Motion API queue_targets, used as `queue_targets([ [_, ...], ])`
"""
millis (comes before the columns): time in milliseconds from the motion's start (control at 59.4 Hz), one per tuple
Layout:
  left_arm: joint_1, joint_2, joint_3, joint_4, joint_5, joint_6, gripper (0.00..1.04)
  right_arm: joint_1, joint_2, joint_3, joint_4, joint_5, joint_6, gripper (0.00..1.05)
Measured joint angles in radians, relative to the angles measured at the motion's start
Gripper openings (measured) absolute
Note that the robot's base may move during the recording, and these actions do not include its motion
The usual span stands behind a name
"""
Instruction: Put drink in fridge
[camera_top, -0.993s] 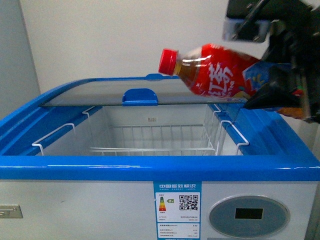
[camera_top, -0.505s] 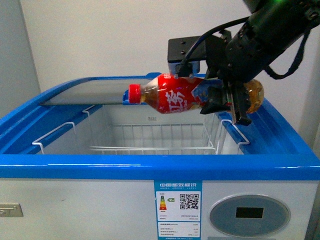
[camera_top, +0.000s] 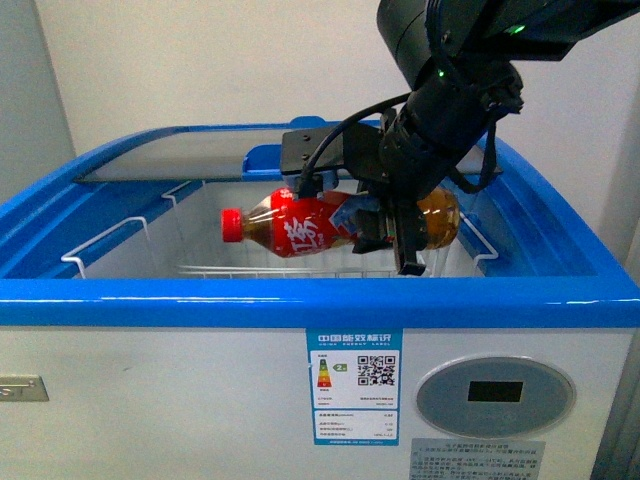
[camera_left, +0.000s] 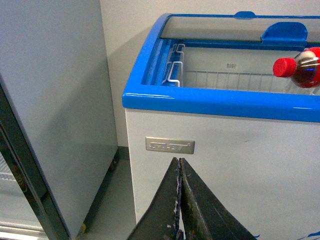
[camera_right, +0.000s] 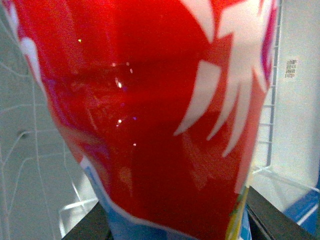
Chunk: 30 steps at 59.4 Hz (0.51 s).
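The drink bottle (camera_top: 310, 225), red-labelled with a red cap, lies on its side in my right gripper (camera_top: 385, 225), which is shut on it. It hangs inside the open mouth of the fridge (camera_top: 300, 300), the white chest freezer with a blue rim, above the wire baskets (camera_top: 250, 268). The cap points left. In the right wrist view the red label (camera_right: 150, 110) fills the frame between the black fingers (camera_right: 280, 220). My left gripper (camera_left: 179, 200) is shut and empty, low before the fridge's white front (camera_left: 225, 145); the bottle's cap (camera_left: 285, 66) shows over the rim.
The glass lid (camera_top: 170, 158) is slid to the back, its blue handle (camera_top: 265, 160) behind the bottle. A grey upright cabinet (camera_left: 50, 100) stands left of the fridge. A grey oval control panel (camera_top: 495, 395) and an energy label (camera_top: 352, 388) are on the front.
My right arm has swung left and down, carrying the bottle from above the right rim into the fridge opening, just over the baskets.
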Motion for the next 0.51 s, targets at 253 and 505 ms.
queue_targets([
  [253, 0.0, -0.164, 0.0, -0.17, 0.0, 0.0, 0.03, 0.033, 0.03, -0.002, 0.044, 0.0, 0.026, 0.53],
  [505, 0.0, -0.166, 0.0, -0.171, 0.0, 0.0, 0.03, 0.034, 0.015, -0.003, 0.053, -0.022, 0.071, 0.98],
])
